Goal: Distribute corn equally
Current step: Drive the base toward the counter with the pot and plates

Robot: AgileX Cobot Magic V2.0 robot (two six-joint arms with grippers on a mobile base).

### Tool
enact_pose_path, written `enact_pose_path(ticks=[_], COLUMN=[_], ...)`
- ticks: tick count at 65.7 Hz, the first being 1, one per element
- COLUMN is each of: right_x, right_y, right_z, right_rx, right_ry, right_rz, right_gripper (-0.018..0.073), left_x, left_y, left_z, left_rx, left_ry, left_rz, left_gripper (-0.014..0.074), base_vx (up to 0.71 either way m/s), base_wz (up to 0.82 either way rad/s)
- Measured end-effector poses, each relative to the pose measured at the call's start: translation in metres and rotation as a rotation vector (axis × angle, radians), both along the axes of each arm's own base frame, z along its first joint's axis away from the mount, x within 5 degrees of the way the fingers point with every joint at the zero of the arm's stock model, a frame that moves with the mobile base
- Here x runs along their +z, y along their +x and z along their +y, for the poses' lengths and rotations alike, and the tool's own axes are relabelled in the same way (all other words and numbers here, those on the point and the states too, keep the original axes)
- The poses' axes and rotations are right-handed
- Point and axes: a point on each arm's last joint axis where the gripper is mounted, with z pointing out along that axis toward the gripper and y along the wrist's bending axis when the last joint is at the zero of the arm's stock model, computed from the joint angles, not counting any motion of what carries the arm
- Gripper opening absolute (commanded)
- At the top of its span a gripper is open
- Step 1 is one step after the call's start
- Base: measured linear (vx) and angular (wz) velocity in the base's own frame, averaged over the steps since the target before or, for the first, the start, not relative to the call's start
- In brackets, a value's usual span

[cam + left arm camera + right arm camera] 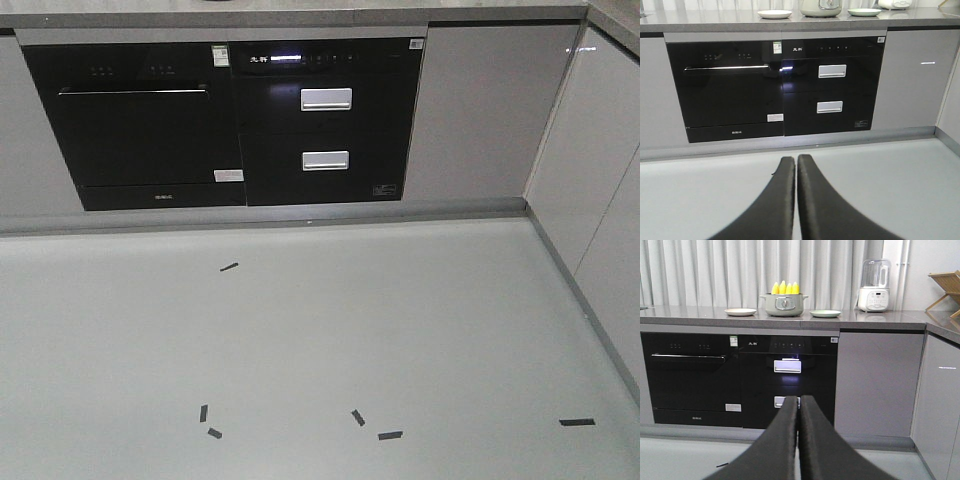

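Note:
Several yellow corn cobs (785,288) stand upright in a grey-green pot (784,305) on the far counter, seen in the right wrist view. A white plate (740,312) lies left of the pot and a pale green plate (825,314) right of it. My right gripper (798,400) is shut with nothing in it, far from the counter and low. The left wrist view shows my left gripper (796,160) shut and empty above the floor, with the plates (774,14) and the pot's base (820,8) at its top edge. No corn appears in the front view.
A black built-in oven (140,125) and a black drawer unit with two silver handles (326,99) sit under the grey counter (870,320). A white blender (875,286) stands at the right. Black tape marks (358,417) dot the grey floor. White cabinets (600,170) line the right side.

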Motion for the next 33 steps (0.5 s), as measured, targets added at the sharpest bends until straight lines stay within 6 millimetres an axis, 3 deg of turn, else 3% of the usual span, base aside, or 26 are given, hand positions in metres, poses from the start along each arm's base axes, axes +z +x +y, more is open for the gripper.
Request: enact_pose_path(ticks=[33], right_x=[0.0], right_y=[0.0], right_z=[0.0], right_rx=[0.0], right_ry=[0.0], right_rz=[0.0], right_gripper=[-0.0009], left_x=[0.0], left_y=[0.0], left_z=[0.0], left_rx=[0.0], left_ry=[0.0], left_rz=[0.0], left_gripper=[-0.0006], base_vx=[0.16], base_wz=[-0.02])
